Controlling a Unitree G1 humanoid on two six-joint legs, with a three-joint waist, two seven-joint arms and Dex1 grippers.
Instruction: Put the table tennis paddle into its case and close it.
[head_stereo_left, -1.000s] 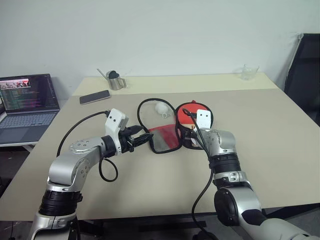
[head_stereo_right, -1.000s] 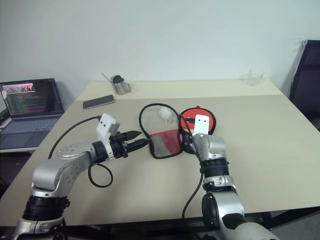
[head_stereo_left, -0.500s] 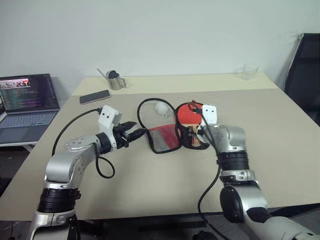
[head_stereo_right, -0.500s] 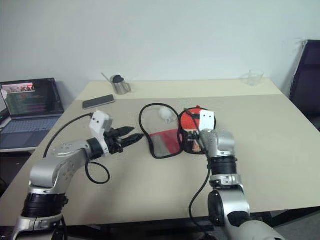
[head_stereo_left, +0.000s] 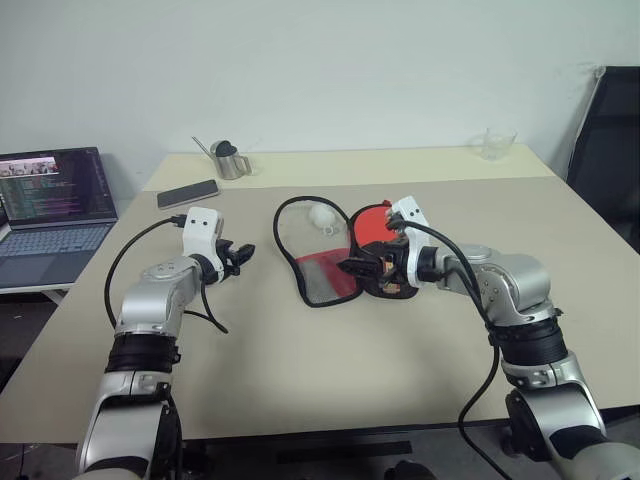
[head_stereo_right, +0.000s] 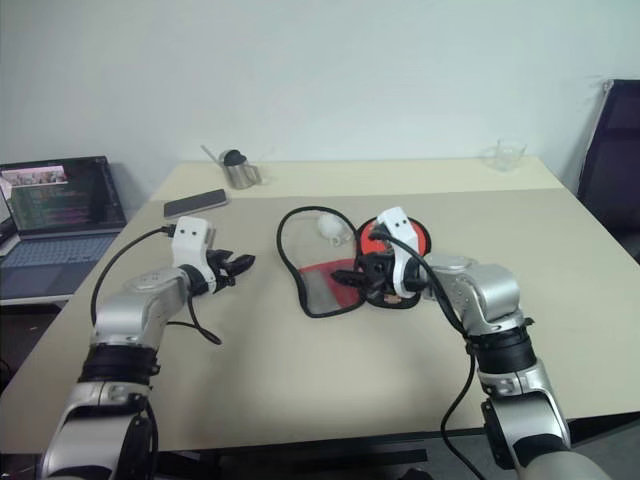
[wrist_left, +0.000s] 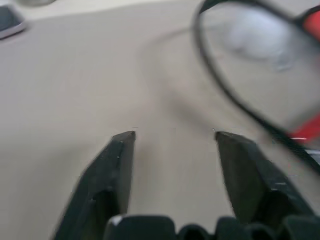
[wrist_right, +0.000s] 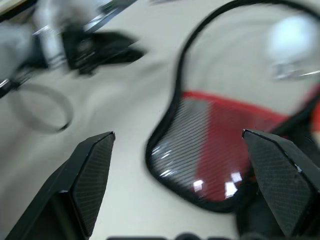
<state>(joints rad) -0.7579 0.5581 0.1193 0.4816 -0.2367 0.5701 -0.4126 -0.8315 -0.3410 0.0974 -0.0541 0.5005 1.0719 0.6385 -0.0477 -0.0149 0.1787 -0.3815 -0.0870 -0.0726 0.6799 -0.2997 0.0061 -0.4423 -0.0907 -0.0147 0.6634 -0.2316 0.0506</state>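
- While the case (head_stereo_left: 335, 252) lay unzipped on the desk (head_stereo_left: 300, 380), its flap spread flat toward the robot's left, the paddle (head_stereo_left: 378, 238) sat in the red half on the right, its wooden handle pointing toward the near edge.
- With its fingers spread wide and nothing between them, the right hand (head_stereo_left: 358, 267) hovered low over the near part of the case, pointing across toward the flap.
- Off to the left and well apart from the case, the left hand (head_stereo_left: 236, 254) was partly open and empty, as its wrist view made plain, with bare desk between its fingers (wrist_left: 117, 160).
- To my eye the step in hand was folding the flap over the paddle. The hand would do well to catch the flap by its black edge, at the side farthest from the hinge, and swing it over in one arc.
- I judged that the other hand should pin the red half meanwhile, or the soft pouch would likely slide and the paddle shift out of its pocket.
- Whether the handle was fully seated I could not tell, so it wanted checking before the zip was pulled.
- Counted: one paddle, one case, two robot hands.
- Also one white ball-like lump (head_stereo_left: 322, 214) under the clear flap, one phone (head_stereo_left: 188, 194), one small metal pot (head_stereo_left: 231, 160), one glass (head_stereo_left: 498, 144), one laptop (head_stereo_left: 55, 205) and one dark chair (head_stereo_left: 610, 150).
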